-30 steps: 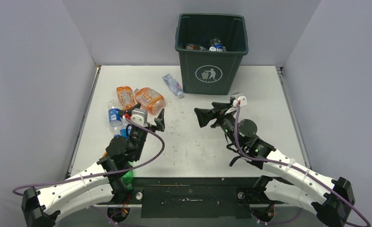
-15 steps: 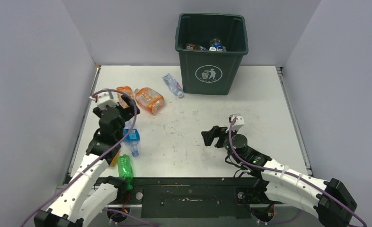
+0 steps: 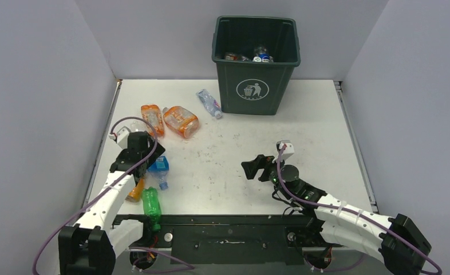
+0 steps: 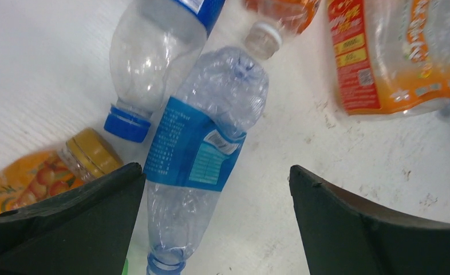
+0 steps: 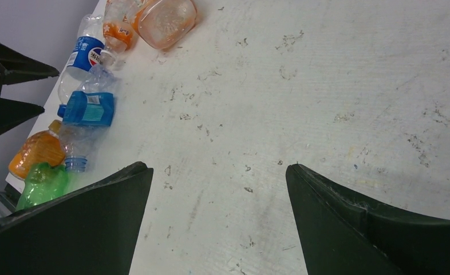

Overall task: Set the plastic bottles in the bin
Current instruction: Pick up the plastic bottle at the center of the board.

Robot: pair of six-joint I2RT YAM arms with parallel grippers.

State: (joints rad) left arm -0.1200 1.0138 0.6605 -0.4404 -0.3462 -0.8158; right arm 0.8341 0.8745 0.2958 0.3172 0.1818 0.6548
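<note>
The dark green bin [image 3: 280, 86] stands at the far side of the white table [image 3: 314, 132]. A few bottles [image 3: 258, 56] are already lying inside it. Many more lie out on the table, so I think the job is only partly done. Most of them are in a bunch on the left side: two orange bottles [image 3: 181, 121] side by side, a green bottle [image 3: 150, 203] close to the near edge, and some clear ones. One small clear bottle [image 3: 209, 103] lies alone just beside the bin.

The left pincer [image 4: 216, 172] is spread wide and holds nothing. It hangs right over a clear bottle with a blue label [image 4: 202, 143], with one finger on each side of it. A clear bottle with a blue cap [image 4: 154, 57] lies right beside that one, maybe touching it. An orange bottle with a yellow-brown cap [image 4: 39, 177] is close to the left finger.

The right pincer [image 5: 218, 167] is spread wide too, with nothing in it, over a bare bit of table.

It looks like the step now is picking up the clear bottle with a blue label. Next the left pincer should go down and squeeze the middle of that bottle without catching the ones next to it. Then it should lift the bottle and carry it all the way over to the bin
</note>
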